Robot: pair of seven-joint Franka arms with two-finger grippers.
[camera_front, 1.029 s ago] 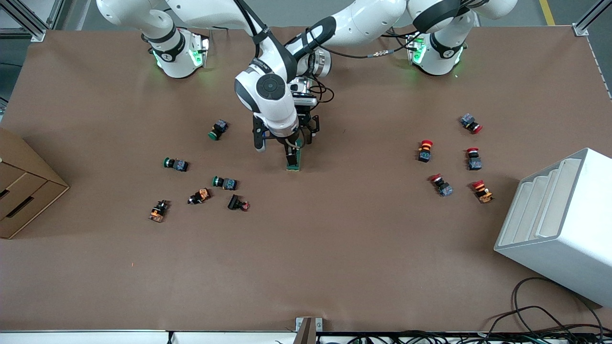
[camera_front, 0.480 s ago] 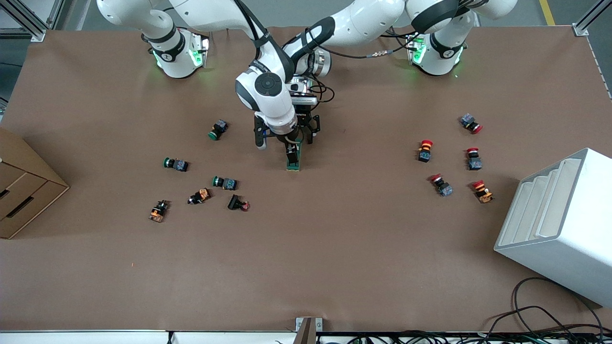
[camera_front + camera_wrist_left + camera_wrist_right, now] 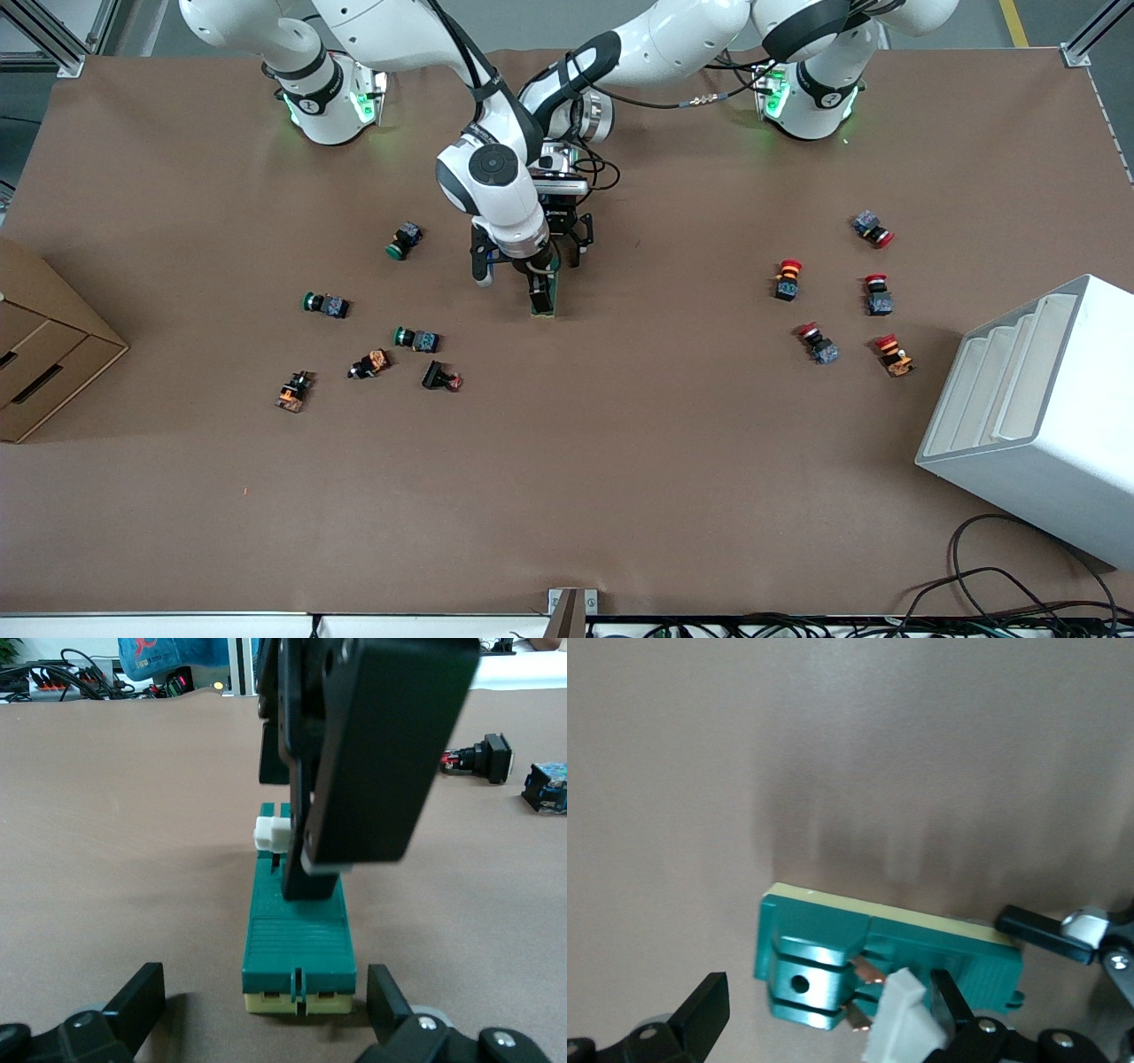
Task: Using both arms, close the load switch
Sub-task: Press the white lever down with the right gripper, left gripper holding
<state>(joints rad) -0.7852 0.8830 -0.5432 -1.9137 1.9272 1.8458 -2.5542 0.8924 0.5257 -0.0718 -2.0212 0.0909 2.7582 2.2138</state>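
At the middle of the table (image 3: pixel 620 461), from the front: finds the load switch (image 3: pixel 544 299) lying flat, lengthwise toward the bases, with green-capped push buttons (image 3: pixel 403 240) toward the right arm's end and red-capped push buttons (image 3: pixel 787 278) toward the left arm's end, all well apart from it. Puts the right pincer (image 3: pixel 537 285) low over the switch and the left pincer (image 3: pixel 560 252) just beside it, at the switch's end toward the bases. Against the frames of a second ago, shows the right arm's wrist lowered slightly and the switch barely shifted; reads that as a lever push under way rather than a fresh approach. From the left wrist: sees that pincer's own fingers (image 3: pixel 142 997) spread wide, flanking the switch's cream-edged end without touching it, so bracing loosely at best. Sees also one dark finger of the right pincer standing on the green body, touching the cream-white lever (image 3: pixel 270 834). From the right wrist: shows its fingers (image 3: pixel 700 1010) set wide along the switch's length, gripping nothing, one of them pressed beside the lever. Cannot confirm full closure yet; judges the task late but unfinished, and expects a risk of sliding the unclamped switch.
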